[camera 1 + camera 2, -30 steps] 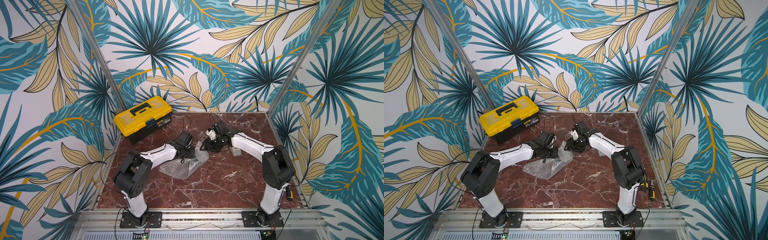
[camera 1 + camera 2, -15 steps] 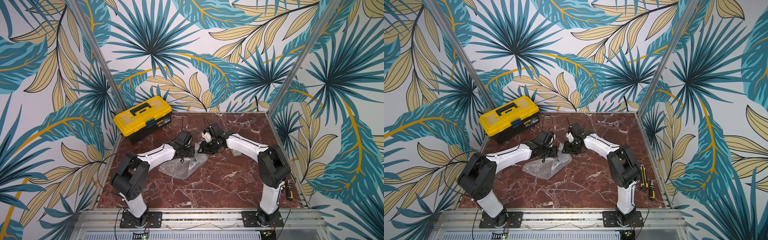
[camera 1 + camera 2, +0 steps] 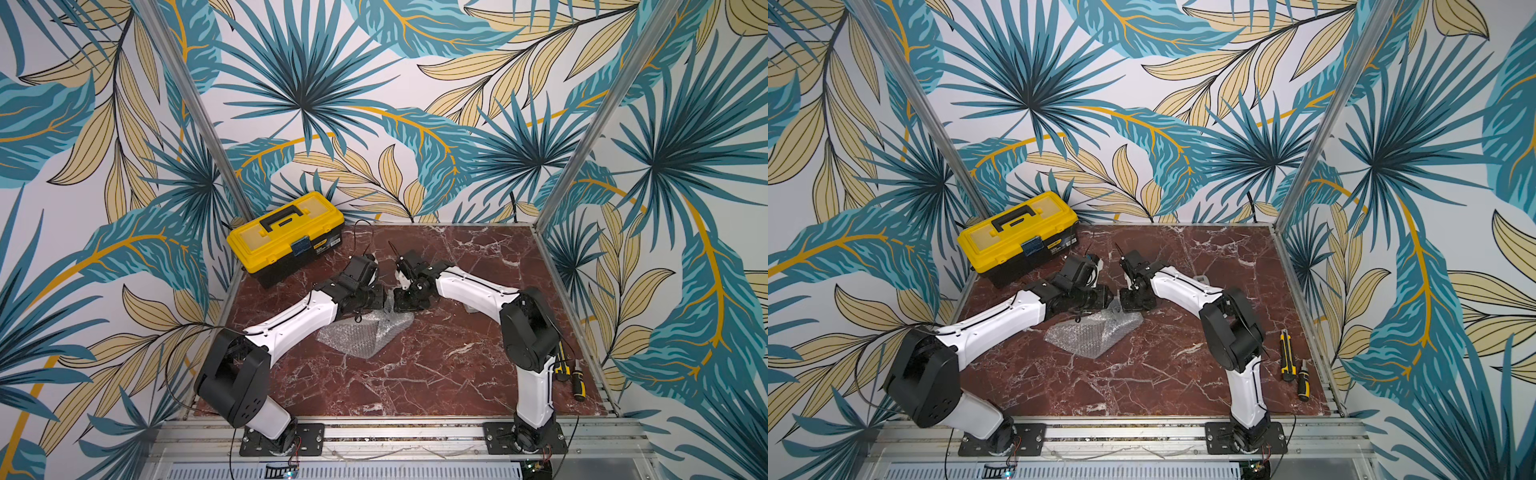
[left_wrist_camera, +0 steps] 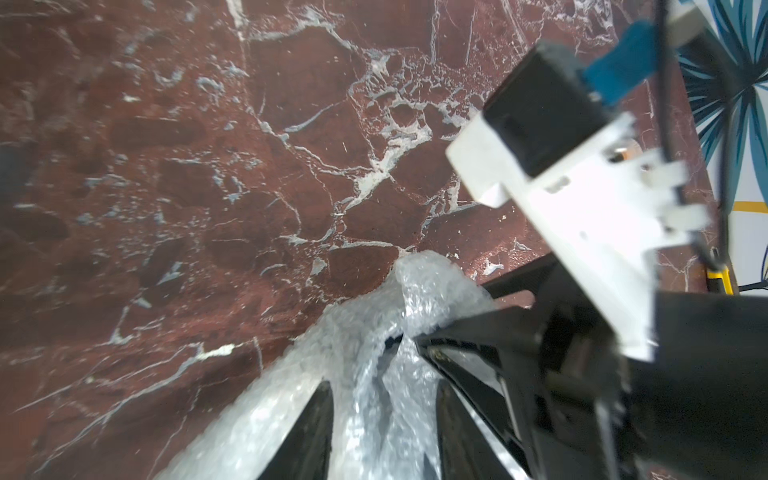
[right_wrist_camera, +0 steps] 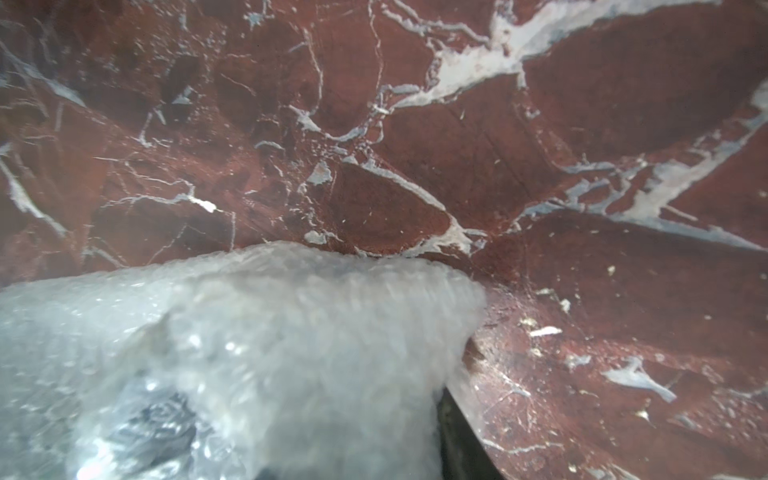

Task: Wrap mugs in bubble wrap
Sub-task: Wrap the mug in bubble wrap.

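Your right gripper (image 3: 405, 301) has swung left to meet the left gripper (image 4: 384, 419) over the bubble wrap (image 3: 365, 336), seemingly hiding the mug at the far middle; mid-fold, left jaws stand parted astride the sheet, right's grip you cannot tell, so next tuck the fold snugly.

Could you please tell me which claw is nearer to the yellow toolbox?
Left. The left claw is just in front of the toolbox; the right claw lies beyond the left one, farther off.
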You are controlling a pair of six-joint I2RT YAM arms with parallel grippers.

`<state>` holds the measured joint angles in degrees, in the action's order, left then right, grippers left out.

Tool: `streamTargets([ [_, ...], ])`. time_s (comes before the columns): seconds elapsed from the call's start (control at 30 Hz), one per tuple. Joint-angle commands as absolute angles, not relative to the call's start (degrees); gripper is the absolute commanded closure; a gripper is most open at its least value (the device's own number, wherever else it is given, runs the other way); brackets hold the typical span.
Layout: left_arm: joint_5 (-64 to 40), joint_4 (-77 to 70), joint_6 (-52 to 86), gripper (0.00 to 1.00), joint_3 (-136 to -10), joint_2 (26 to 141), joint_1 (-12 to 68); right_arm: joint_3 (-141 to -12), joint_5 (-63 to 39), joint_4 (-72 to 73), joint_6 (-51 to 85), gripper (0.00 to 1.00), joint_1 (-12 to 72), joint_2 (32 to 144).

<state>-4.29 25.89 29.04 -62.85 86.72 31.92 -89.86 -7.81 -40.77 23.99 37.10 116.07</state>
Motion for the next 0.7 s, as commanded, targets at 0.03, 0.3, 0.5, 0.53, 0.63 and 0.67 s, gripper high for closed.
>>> streamTargets([
  [0.03, -1.4, 33.0, 30.6, 0.53, -58.4, 80.9, 29.0, -90.0, -4.4, -49.2, 23.0, 0.66, 38.8, 120.8],
  [0.3, 2.2, 43.9, 34.0, 0.43, -49.8, 67.7, 24.4, -90.1, -3.6, -49.0, 22.9, 0.68, 39.3, 120.7],
  [0.5, 8.6, 45.3, 38.0, 0.43, -42.9, 59.8, 24.2, -90.3, -3.8, -49.0, 22.7, 0.68, 39.3, 120.7],
  [0.53, 9.4, 45.5, 37.9, 0.43, -42.5, 59.0, 23.9, -90.3, -3.9, -49.0, 22.6, 0.68, 39.3, 120.7],
  [0.63, 10.6, 45.4, 37.4, 0.42, -41.2, 58.3, 22.9, -90.3, -4.1, -49.1, 22.5, 0.68, 39.3, 120.8],
  [0.67, 11.4, 45.4, 37.4, 0.42, -40.9, 58.8, 22.4, -90.4, -4.2, -49.0, 22.5, 0.68, 39.3, 120.8],
])
